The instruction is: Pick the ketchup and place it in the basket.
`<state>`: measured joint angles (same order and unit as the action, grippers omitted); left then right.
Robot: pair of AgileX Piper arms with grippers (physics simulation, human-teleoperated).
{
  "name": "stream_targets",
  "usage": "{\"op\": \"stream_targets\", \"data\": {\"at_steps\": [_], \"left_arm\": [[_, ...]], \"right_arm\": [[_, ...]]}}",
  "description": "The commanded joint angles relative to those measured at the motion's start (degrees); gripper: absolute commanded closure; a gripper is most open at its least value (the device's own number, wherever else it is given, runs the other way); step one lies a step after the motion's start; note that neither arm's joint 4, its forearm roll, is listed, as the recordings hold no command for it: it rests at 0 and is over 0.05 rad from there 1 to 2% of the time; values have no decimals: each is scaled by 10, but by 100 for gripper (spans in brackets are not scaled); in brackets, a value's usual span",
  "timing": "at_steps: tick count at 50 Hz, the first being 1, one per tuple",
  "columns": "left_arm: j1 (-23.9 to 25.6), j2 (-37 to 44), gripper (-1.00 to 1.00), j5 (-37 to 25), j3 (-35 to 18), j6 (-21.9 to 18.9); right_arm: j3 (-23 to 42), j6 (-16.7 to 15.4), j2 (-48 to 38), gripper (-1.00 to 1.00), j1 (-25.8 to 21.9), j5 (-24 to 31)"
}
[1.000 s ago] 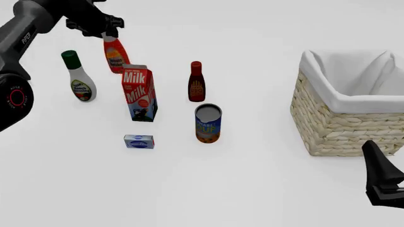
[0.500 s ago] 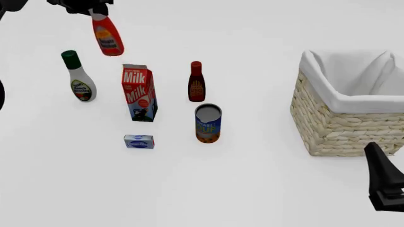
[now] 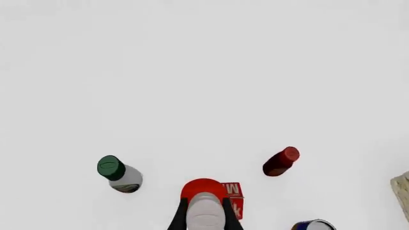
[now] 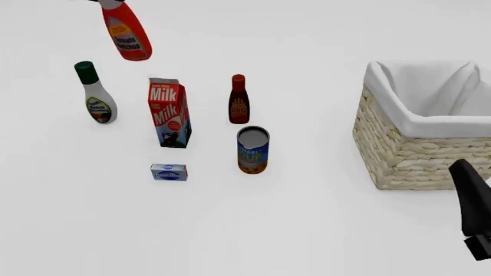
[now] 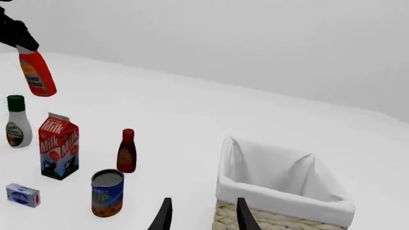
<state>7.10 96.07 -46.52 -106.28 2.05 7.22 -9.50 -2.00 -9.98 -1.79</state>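
Observation:
The ketchup (image 4: 127,35), a bright red bottle with a whitish cap, hangs tilted in the air above the far left of the table, well clear of the other items. My left gripper (image 3: 206,212) is shut on its cap, a dark finger (image 3: 179,216) on each side; the right wrist view shows that gripper (image 5: 14,34) above the ketchup (image 5: 37,74). It is almost out of the front view's top edge. The wicker basket (image 4: 414,150) with white lining stands at the right. My right gripper (image 5: 203,218) is open and empty, low in front of the basket (image 5: 281,199).
Under the lifted bottle stand a red milk carton (image 4: 169,112), a green-capped white bottle (image 4: 96,98), a slim dark red bottle (image 4: 238,100), a can (image 4: 253,149) and a small blue box (image 4: 169,172). The right arm's finger (image 4: 470,198) shows at the lower right.
The ketchup has risen off the table behind the milk carton and hangs higher. The left arm has gone up out of the front view. The right gripper shifted slightly up and to the right.

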Motion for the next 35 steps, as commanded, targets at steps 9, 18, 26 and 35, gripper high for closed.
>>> {"op": "stream_targets", "data": {"at_steps": [9, 18, 26, 35], "left_arm": [[77, -179, 100, 15, 160, 3], [132, -234, 100, 13, 210, -8], [165, -253, 100, -14, 217, -13], [196, -250, 100, -28, 206, -32]], "right_arm": [[107, -42, -101, -100, -117, -13], [140, -46, -187, -100, -199, -34], [170, -43, -274, -100, -255, -61], [202, -61, -360, -100, -277, -102]]}}
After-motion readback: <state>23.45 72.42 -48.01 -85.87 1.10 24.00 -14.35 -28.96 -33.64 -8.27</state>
